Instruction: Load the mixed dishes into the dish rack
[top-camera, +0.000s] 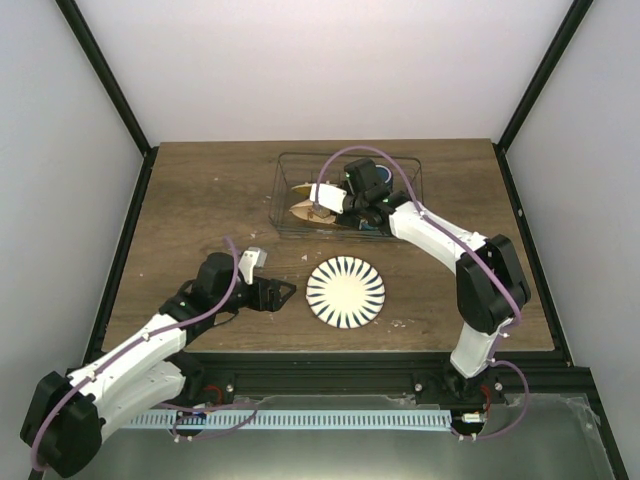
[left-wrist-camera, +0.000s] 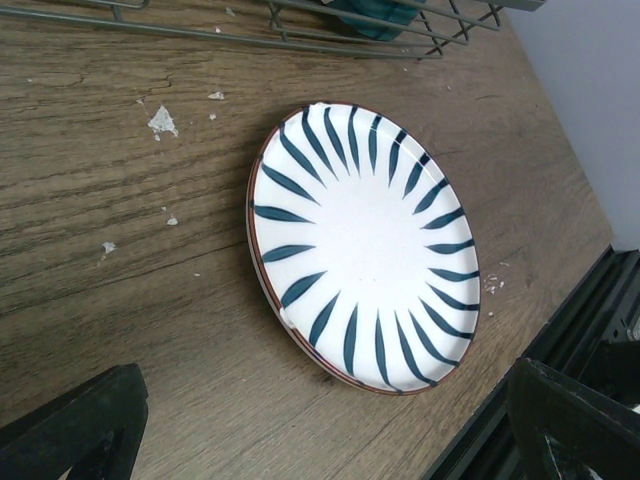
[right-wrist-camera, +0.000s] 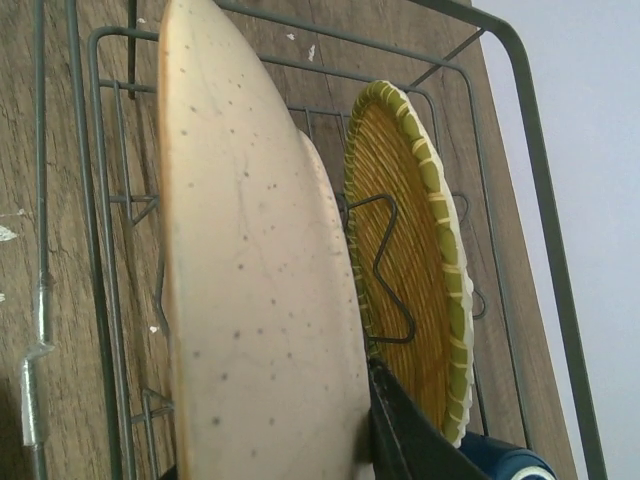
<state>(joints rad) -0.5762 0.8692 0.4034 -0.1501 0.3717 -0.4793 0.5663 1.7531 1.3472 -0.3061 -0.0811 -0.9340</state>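
Two arms, left arm (top-camera: 140, 350) and right arm (top-camera: 435, 232), white link shells, bulky black joint housings, a purple cable (top-camera: 365, 150) looped along each, black base mounts, left gripper (top-camera: 286, 295) matte black with chunky wedge fingers (left-wrist-camera: 85, 420), small white block (top-camera: 253, 260) at its wrist

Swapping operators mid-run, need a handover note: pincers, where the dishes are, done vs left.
Left pincer: open, empty, low over the table beside the striped plate.
Right pincer: inside the dish rack, shut on the cream plate, which is held on edge.
Done: woven plate stands upright in the rack behind a wire divider. A dark blue item, probably the mug, is also in the rack.
Left: release the cream plate, then load the striped plate, which lies flat outside the rack. Bowl: cannot confirm.
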